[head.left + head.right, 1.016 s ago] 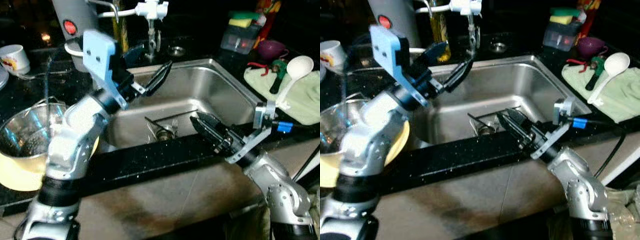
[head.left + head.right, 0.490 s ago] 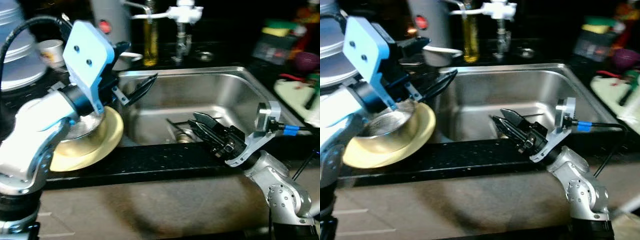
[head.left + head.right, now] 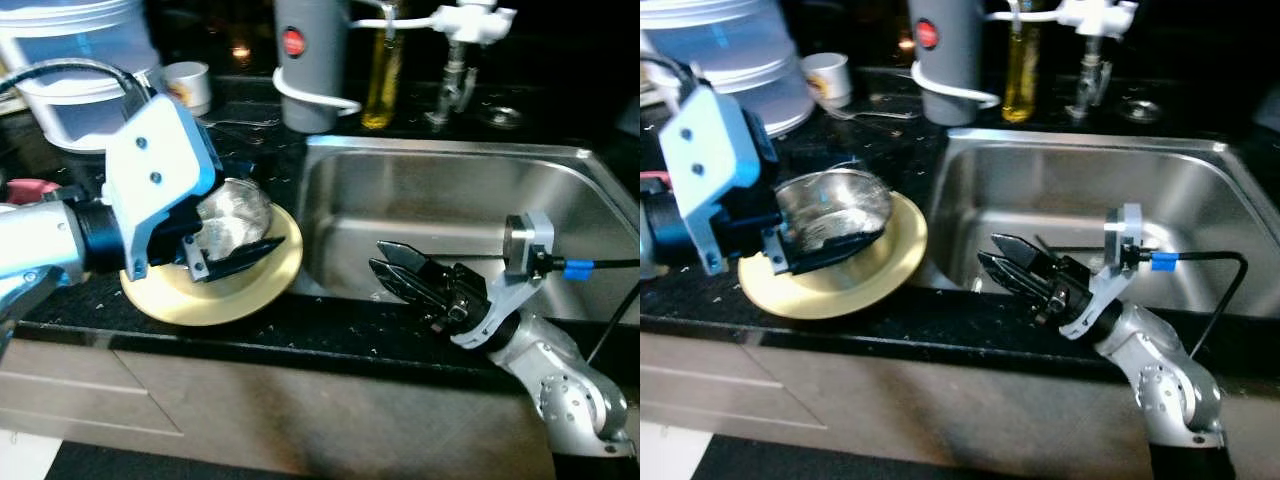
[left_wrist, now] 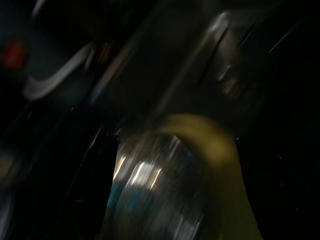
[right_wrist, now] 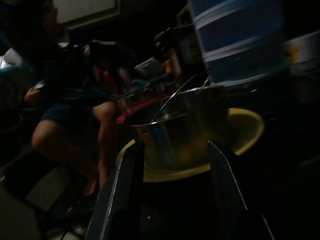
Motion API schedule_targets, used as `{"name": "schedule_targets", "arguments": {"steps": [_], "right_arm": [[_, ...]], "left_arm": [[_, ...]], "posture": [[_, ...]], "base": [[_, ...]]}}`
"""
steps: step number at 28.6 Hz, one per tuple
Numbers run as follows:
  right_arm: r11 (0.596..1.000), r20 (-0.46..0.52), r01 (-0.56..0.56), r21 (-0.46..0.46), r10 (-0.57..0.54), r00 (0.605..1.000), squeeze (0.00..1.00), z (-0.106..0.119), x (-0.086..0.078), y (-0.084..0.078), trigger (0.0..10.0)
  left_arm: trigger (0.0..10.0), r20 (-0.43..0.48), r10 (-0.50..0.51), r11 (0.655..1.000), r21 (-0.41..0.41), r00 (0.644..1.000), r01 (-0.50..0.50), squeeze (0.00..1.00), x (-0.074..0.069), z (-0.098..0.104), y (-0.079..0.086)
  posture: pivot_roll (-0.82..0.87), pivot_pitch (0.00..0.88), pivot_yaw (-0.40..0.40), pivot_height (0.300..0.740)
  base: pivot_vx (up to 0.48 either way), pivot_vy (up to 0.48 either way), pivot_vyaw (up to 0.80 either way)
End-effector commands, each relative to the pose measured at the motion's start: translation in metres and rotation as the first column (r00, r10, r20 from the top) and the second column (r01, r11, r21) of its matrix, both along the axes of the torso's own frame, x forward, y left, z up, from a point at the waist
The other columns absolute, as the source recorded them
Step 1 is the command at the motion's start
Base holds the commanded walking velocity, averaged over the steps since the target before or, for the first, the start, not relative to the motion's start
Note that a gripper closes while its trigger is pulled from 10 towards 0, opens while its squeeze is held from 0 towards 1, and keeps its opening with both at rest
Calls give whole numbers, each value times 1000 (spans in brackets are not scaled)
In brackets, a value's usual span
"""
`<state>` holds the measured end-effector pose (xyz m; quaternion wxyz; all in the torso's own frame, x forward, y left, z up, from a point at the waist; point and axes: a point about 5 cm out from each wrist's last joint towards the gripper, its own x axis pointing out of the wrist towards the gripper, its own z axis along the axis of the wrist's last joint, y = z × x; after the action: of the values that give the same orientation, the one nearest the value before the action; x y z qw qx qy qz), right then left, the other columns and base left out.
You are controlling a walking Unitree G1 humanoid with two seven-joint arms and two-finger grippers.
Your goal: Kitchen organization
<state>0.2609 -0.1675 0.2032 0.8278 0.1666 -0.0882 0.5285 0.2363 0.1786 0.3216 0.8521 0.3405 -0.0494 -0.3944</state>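
- Judging by the layout, the tidying is barely under way: the steel bowl [image 3: 832, 208] sits in the yellow plate [image 3: 865, 275] near the front edge of the dark worktop [image 3: 890, 135], just beside the left rim of the sink [image 3: 1200, 215], and neither looks put away yet.
- Other things stand at the back edge: a white cup [image 3: 188, 85], a grey appliance [image 3: 308, 60], an oil bottle [image 3: 382, 65] and the tap [image 3: 462, 40].
- The left gripper [image 3: 232, 258] hovers at the plate, its black fingers reaching along the bowl's near side; I cannot tell whether they are parted or touching the bowl.
- The right gripper [image 3: 400, 272] is over the sink's front edge, fingers spread and grasping nothing, pointed toward the bowl, which lies well apart from them.
- In the right wrist view a person [image 5: 80, 110] sits beyond the worktop.
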Motion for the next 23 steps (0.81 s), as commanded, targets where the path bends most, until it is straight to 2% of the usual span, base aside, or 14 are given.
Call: {"name": "schedule_targets", "arguments": {"steps": [1, 4, 9, 13, 17, 18, 19, 23], "right_arm": [[999, 7, -36, 1, 36, 999, 0, 1, -4, 4, 10000], [999, 17, -31, -14, 31, 999, 0, 1, -4, 4, 10000], [999, 5, -29, -19, 29, 1000, 0, 1, -3, 4, 10000], [999, 8, -28, -21, 28, 1000, 0, 2, -4, 3, 10000], [999, 12, -28, -21, 28, 1000, 0, 3, -5, 3, 10000], [999, 14, -27, -21, 27, 1000, 0, 3, -6, 3, 10000], [999, 14, -27, -21, 27, 1000, 0, 3, -6, 3, 10000], [999, 18, -30, -22, 30, 999, 0, 4, -7, 3, 10000]], "left_arm": [[10000, -22, 67, 996, 51, 997, -66, 0, 6, -5, 11], [10000, -22, 98, 991, 90, 995, -95, 0, 9, -7, 17], [10000, -60, 113, 986, 132, 992, -104, 0, 16, -19, 22], [10000, -85, 98, 988, 130, 992, -86, 0, 19, -24, 22], [10000, -95, 46, 990, 135, 994, -33, 0, 25, -33, 19], [10000, -99, -18, 993, 111, 995, 29, 0, 28, -37, 14], [10000, -99, -18, 993, 111, 995, 29, 0, 28, -37, 14], [10000, -122, -82, 980, 170, 989, 102, 0, 36, -44, 8]], "posture": [[41, 76, -26, 740], [41, 76, -26, 740], [30, 76, -26, 740], [27, 74, -24, 740], [23, 73, -20, 740], [22, 72, -19, 740], [22, 72, -19, 740], [14, 71, -13, 740]], "base": [[0, 0, 800], [0, 0, 800], [0, 0, 0], [0, 0, 0], [0, 0, 0], [0, 0, 0], [0, 0, 0], [0, 0, 0]]}}
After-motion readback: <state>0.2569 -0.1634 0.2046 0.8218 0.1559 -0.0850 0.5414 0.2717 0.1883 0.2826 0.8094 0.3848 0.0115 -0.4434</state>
